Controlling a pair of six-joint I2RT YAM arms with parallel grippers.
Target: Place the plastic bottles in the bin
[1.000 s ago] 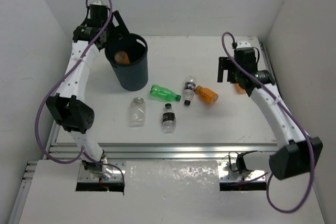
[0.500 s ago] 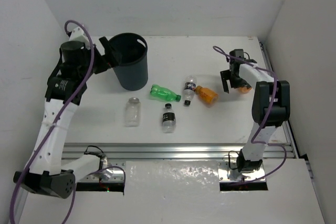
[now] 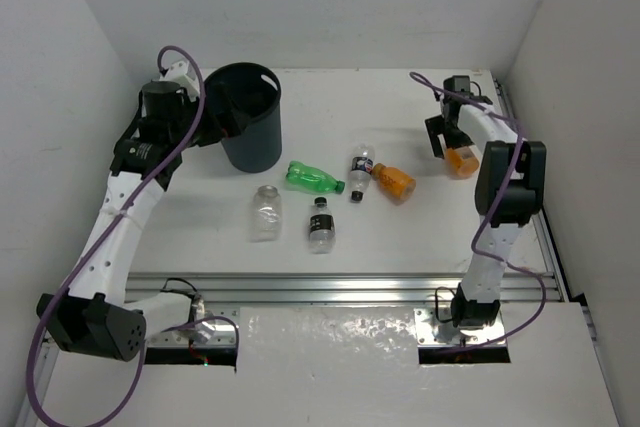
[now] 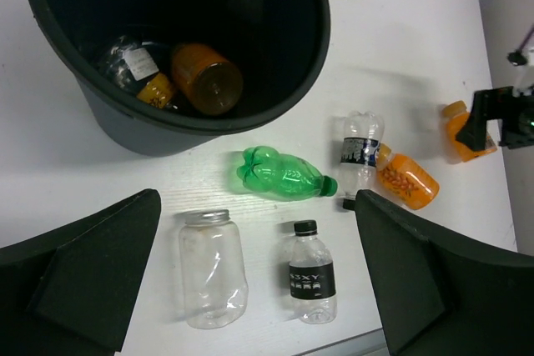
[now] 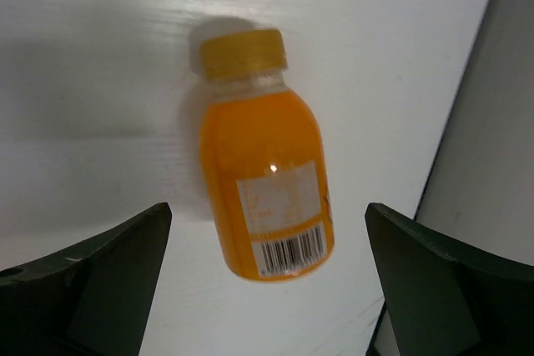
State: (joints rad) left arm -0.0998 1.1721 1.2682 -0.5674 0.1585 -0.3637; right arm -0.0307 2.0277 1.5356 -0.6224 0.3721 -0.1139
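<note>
Top external view: the left gripper has come off the mouth of the bin and now sits against its left side, so that drop looks finished. The right gripper has swung out to the far-right orange bottle, close by the table's edge. Mid-table, the green bottle and four others are still waiting. Left wrist view: the left fingers are spread wide with nothing between them. Up ahead, a delivered orange bottle lies at the bottom of the bin beside a labelled clear one. Right wrist view: the right fingers are spread too. The far-right orange bottle lies on its side, centred between them, yellow cap pointing away, untouched. Dropping down and squeezing looks like the next call.
</note>
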